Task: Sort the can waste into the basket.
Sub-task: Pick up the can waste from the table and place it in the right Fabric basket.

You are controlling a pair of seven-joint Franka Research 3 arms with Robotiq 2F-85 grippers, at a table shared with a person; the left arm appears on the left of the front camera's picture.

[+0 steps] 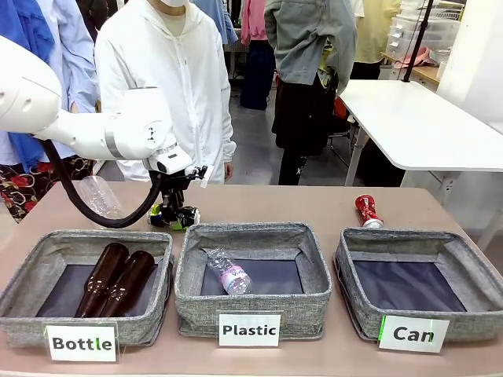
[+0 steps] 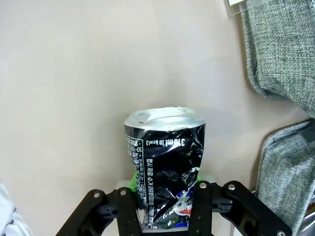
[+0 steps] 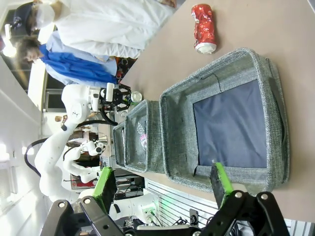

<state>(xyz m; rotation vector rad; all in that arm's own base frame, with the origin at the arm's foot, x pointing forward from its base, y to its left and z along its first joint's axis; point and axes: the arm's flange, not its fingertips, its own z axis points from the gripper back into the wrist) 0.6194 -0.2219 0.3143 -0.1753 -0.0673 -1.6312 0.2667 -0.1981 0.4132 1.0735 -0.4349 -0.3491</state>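
My left gripper (image 1: 178,214) is shut on a dark blue-black crushed can (image 1: 174,215) on the table just behind the "Plastic" basket. In the left wrist view the black fingers (image 2: 201,212) clamp the can's crumpled lower body (image 2: 165,162), its silver top pointing away. A red crushed can (image 1: 366,210) lies on the table behind the "Can" basket (image 1: 401,238), whose dark floor is bare. My right gripper (image 3: 162,189) hangs open short of that basket, with the red can (image 3: 203,27) beyond it.
The "Plastic" basket (image 1: 189,271) holds a clear bottle (image 1: 229,273). Two brown bottles (image 1: 118,279) lie in the "Bottle" basket (image 1: 31,271). Another clear bottle (image 1: 98,196) lies on the table at the left. A person in white (image 1: 169,71) stands at the far side. Grey basket walls (image 2: 283,54) stand close beside the held can.
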